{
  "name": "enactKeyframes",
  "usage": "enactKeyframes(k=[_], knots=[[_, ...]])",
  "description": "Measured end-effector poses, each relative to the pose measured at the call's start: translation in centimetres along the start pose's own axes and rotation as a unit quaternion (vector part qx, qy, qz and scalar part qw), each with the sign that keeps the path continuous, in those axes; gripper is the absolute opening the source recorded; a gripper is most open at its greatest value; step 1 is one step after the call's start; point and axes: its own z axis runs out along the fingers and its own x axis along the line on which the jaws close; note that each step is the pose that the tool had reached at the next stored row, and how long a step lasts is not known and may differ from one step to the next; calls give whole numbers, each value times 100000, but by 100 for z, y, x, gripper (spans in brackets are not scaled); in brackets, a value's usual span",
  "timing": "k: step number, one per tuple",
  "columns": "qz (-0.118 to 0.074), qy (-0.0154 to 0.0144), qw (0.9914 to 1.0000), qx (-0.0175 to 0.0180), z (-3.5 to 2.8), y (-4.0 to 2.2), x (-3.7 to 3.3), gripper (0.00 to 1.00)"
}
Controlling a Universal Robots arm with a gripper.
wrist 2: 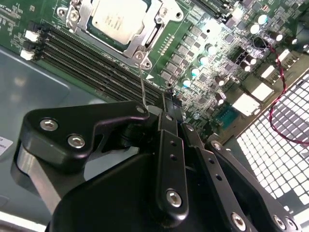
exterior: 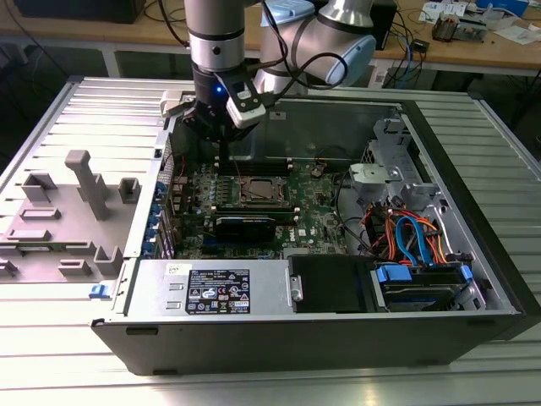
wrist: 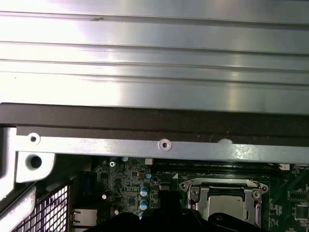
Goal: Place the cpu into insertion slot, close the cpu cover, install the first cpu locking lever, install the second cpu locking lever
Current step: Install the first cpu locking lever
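The cpu (wrist 2: 116, 19), a dull silver square, lies in the insertion slot (exterior: 260, 191) on the green board. The silvery cpu cover (wrist 2: 137, 46) lies flat around it, also seen as the cover (wrist: 193, 186) in the first wrist view. A thin wire locking lever (wrist 2: 142, 82) stands up from the socket's corner and ends against the side of my black fingertips. My gripper (wrist 2: 164, 104) is shut, with its tips together just beside the lever's end. In the exterior view the gripper (exterior: 222, 156) hangs inside the case, on the exterior view's left of the socket and behind it.
Long black memory slots (wrist 2: 87, 53) run beside the socket. A black card (exterior: 245, 226) lies in front of it, the power supply (exterior: 211, 288) nearer still. Cables and a drive cage (exterior: 414, 241) are on the exterior view's right. The case wall (wrist: 164, 123) is close behind the gripper.
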Motion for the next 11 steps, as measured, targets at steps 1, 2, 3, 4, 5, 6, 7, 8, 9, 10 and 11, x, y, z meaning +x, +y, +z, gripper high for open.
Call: enactKeyframes(k=[1,2,3,4,5,6,7,8,9,10,11], knots=[[-16,-21,100000,-9,1,2,-9,11],[-14,-22,100000,-6,2,4,-17,11],[-12,-19,100000,-3,2,4,-27,11],[-11,-22,100000,-5,2,4,-38,11],[-17,-27,100000,-8,3,4,-57,11],[-19,-35,100000,-3,3,3,-74,11],[-19,-45,100000,-3,3,3,-84,11],[-20,-62,100000,-1,3,3,-94,11],[-23,-81,100000,1,3,2,-104,11],[-24,-99,100000,1,3,2,-115,11],[-26,-113,100000,1,4,2,-126,11]])
